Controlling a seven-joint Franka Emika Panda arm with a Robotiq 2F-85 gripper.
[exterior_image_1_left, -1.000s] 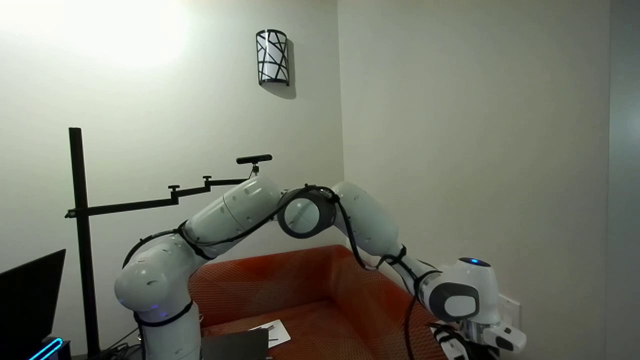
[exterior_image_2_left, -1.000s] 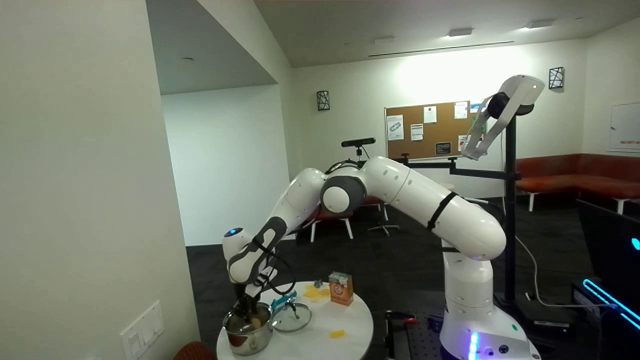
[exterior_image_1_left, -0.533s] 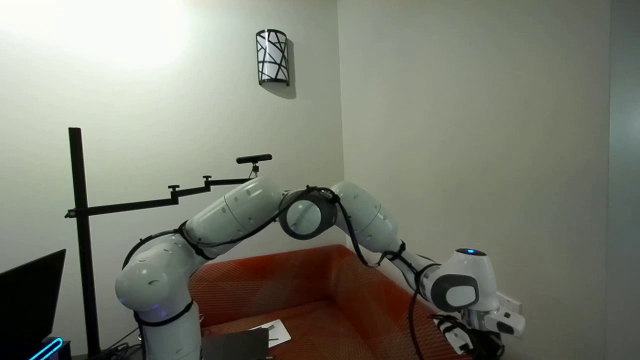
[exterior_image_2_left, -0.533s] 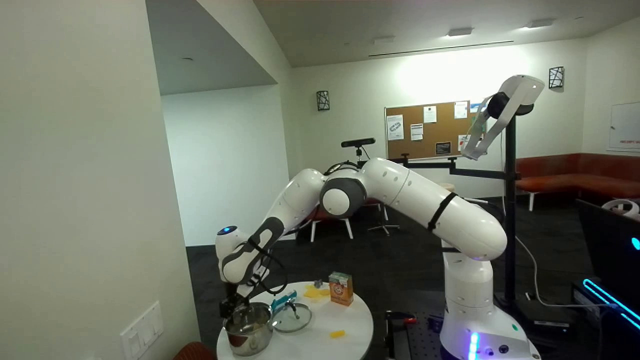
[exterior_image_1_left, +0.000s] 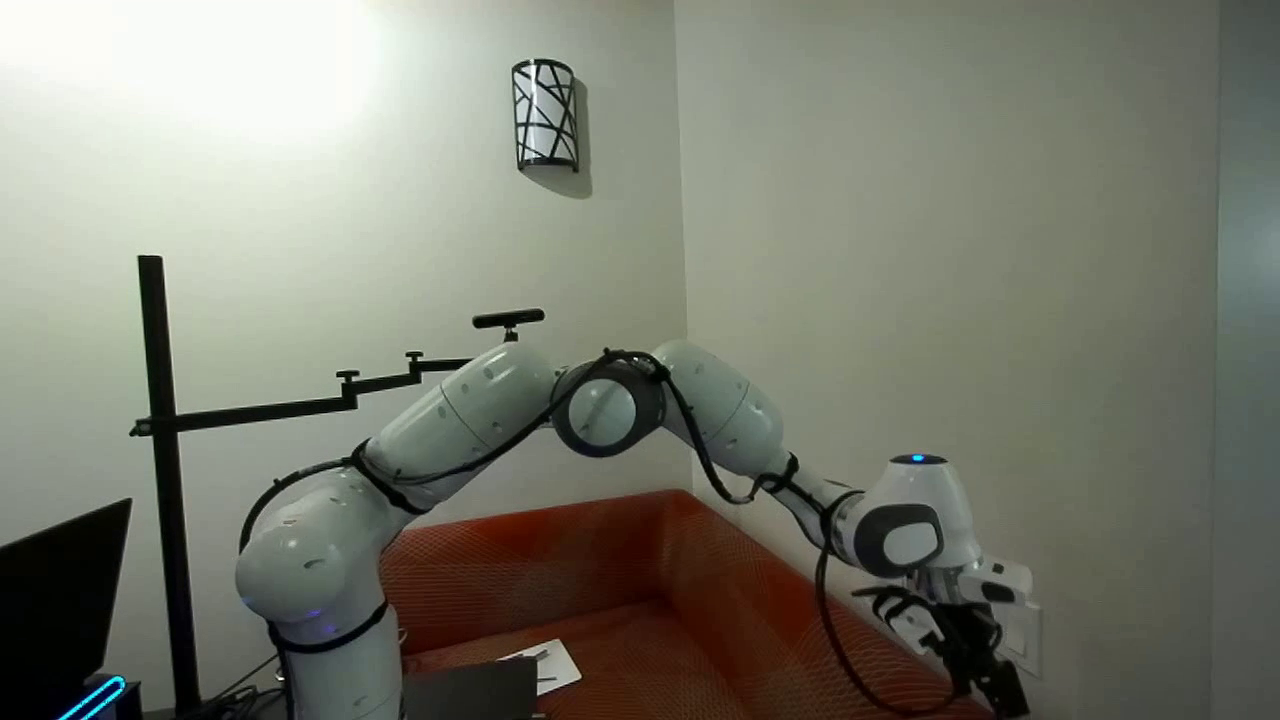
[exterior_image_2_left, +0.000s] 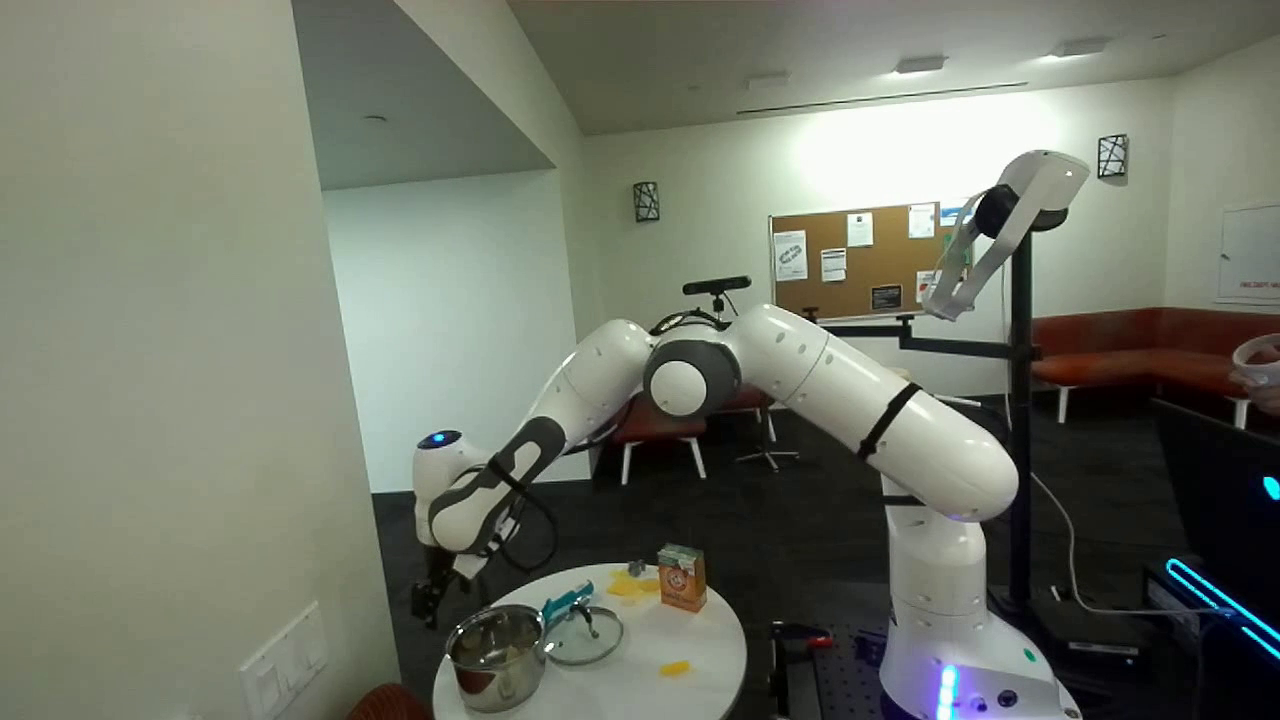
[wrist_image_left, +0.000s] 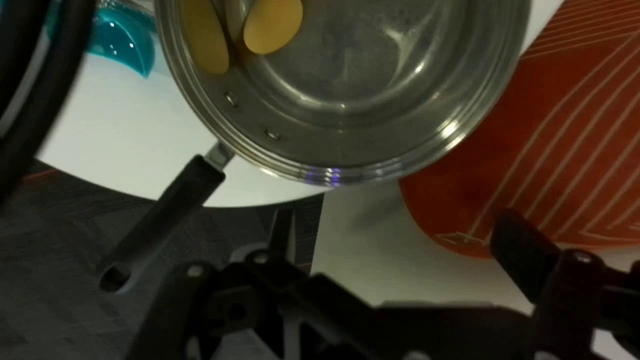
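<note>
With fingers observed apart and empty beside the pot, advisable to pass well above rim and black handle.

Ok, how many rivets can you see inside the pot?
2, in the wrist view, inside the pot near its handle: one rivet higher in the picture, a second rivet lower, further right. The frame cuts off part of the pot, so others may be hidden.
</note>
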